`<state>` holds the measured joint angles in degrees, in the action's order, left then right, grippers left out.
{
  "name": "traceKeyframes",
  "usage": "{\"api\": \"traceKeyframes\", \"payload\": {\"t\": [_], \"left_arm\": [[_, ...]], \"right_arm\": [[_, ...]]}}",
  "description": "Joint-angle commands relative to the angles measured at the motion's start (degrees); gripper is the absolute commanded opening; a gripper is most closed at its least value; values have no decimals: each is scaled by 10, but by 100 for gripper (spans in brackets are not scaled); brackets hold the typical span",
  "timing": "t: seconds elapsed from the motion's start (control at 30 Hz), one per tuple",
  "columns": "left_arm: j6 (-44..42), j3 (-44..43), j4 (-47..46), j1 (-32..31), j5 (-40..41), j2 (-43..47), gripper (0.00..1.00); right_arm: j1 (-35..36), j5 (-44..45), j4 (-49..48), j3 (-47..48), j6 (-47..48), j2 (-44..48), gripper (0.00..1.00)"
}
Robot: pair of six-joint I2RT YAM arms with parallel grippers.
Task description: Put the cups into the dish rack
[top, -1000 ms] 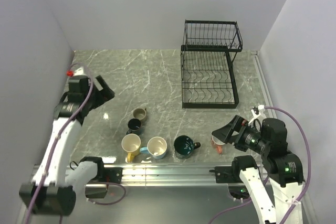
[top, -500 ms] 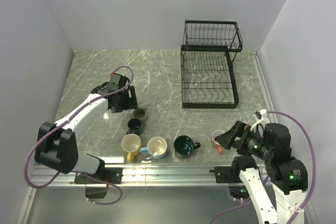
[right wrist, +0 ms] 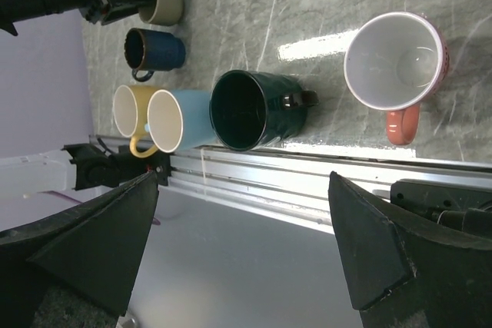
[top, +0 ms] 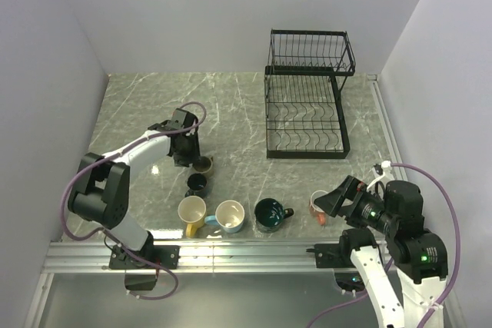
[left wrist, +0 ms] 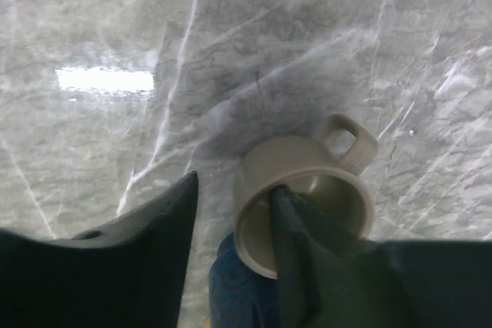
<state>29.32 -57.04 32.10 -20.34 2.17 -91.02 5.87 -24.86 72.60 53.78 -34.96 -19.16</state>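
Six cups stand near the table's front. My left gripper (top: 190,154) (left wrist: 234,186) is down at the olive-grey mug (top: 204,164) (left wrist: 307,190). Its right finger is inside the rim and its left finger (left wrist: 154,228) is outside, a gap off the wall. The navy mug (top: 197,183) (left wrist: 234,289) stands just in front of it. The yellow (top: 191,211), light blue (top: 230,217) and teal (top: 270,214) mugs line the front rail. My right gripper (top: 330,200) (right wrist: 244,182) is open and empty beside the orange-pink mug (top: 317,204) (right wrist: 396,63). The black dish rack (top: 306,105) at the back right holds nothing.
An aluminium rail (top: 246,250) runs along the near edge, right in front of the front mugs. White walls close the table on the left, back and right. The rack's raised upper basket (top: 311,51) stands against the back wall.
My left arm swung in from the left wall to the olive-grey mug and lowered over its rim, jaws narrowing. The right gripper barely moved beside the orange-pink mug.
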Motion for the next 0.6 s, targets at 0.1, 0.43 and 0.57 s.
{"api": "traceKeyframes", "payload": {"t": [0.1, 0.43, 0.57], "left_arm": [[-11, -13, -34, -2, -47, -14, 11], [-1, -105, 2, 14, -135, 37, 0], [49, -166, -40, 35, -262, 70, 0]], "right_arm": [[4, 17, -34, -14, -15, 11, 97], [4, -47, -135, 40, -27, -55, 99], [4, -119, -248, 65, -92, -120, 100]]}}
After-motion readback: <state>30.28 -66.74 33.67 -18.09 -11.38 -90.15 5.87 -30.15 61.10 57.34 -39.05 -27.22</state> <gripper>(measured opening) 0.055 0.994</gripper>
